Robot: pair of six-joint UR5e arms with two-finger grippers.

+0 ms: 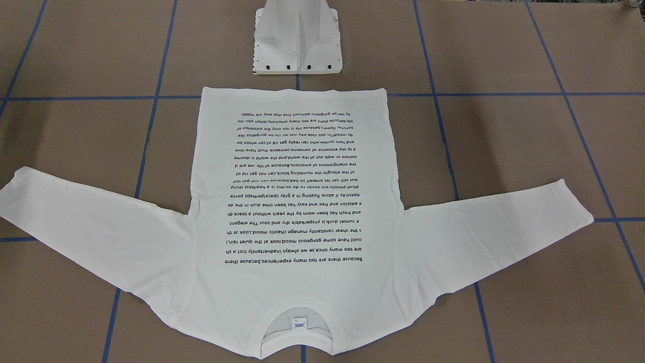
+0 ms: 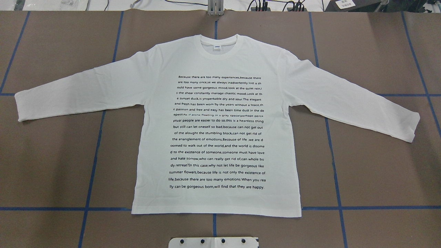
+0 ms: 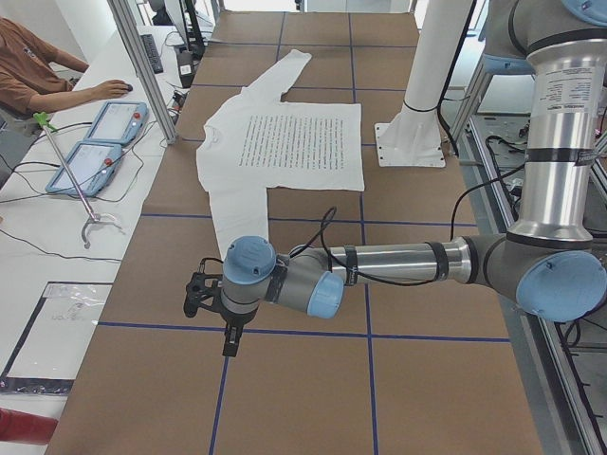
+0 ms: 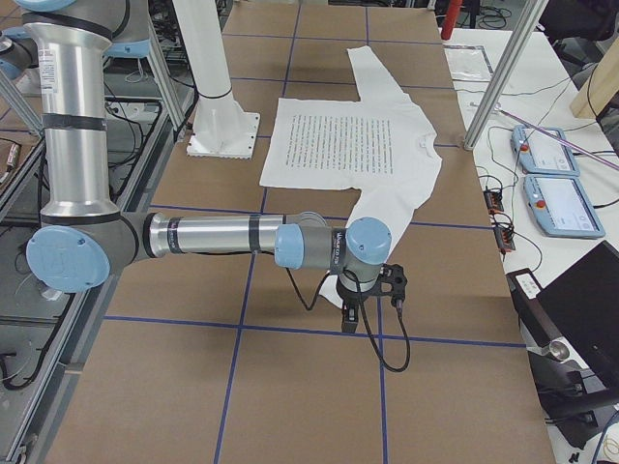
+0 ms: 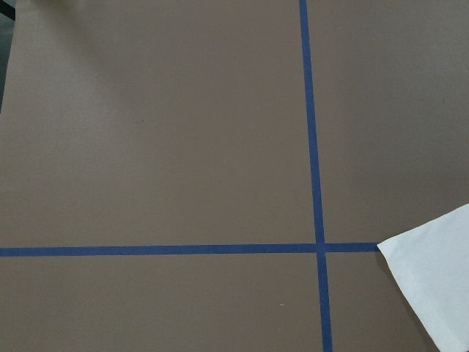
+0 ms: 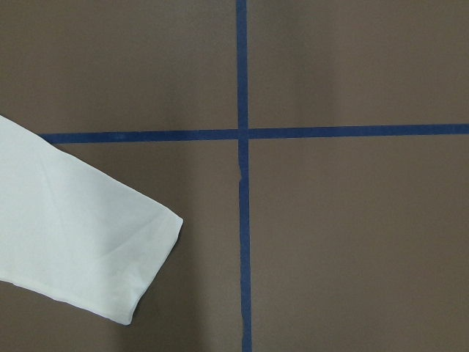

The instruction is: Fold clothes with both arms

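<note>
Watching from the side: the white T-shirt (image 2: 217,127) lies flat mid-table, print up, sleeves spread toward both table ends. The left gripper (image 3: 229,341) and right gripper (image 4: 349,324) hover near the cuffs, and I can't tell if the claws are spread. I'd pinch both cuffs evenly, in sync.

You have bare brown paper-covered table (image 2: 51,165) on both sides of the white long-sleeved cotton T-shirt (image 2: 217,137), in the angle between each sleeve and the body. The white metal pedestal base (image 1: 297,45) stands near the hem at mid-width, not touching it. The silver-grey left arm (image 3: 398,263) and the silver-grey right arm (image 4: 213,235) each reach across the table by a cuff.
</note>
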